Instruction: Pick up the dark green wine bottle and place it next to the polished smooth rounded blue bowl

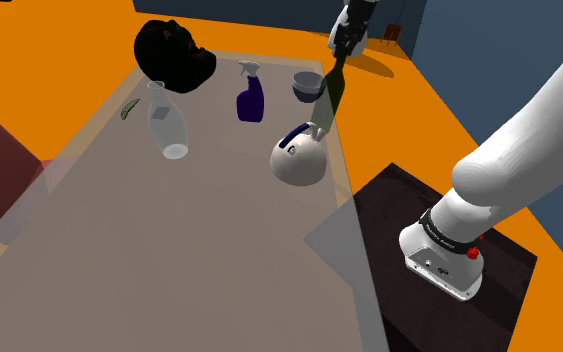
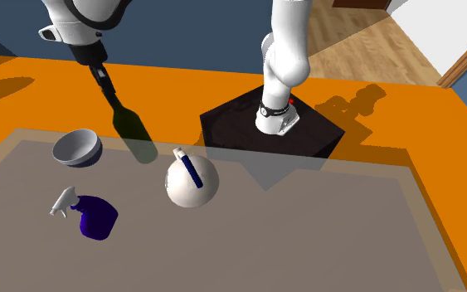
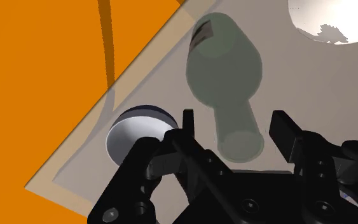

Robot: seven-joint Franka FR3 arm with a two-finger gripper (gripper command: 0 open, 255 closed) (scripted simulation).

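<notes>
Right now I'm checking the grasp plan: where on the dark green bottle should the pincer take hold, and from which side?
Its slim neck, from directly above. The bottle is roughly upright with the neck on top, and its body looks too wide for the opening. The bowl and white kettle crowd its sides. The pincer hangs over the neck, fingers apart on either side.

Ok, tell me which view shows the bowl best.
The second exterior view: the bowl sits whole, with nothing in front of it. In the shoulder view it lies farther off and the green bottle crosses its edge. In the wrist view the gripper hides part of it.
</notes>
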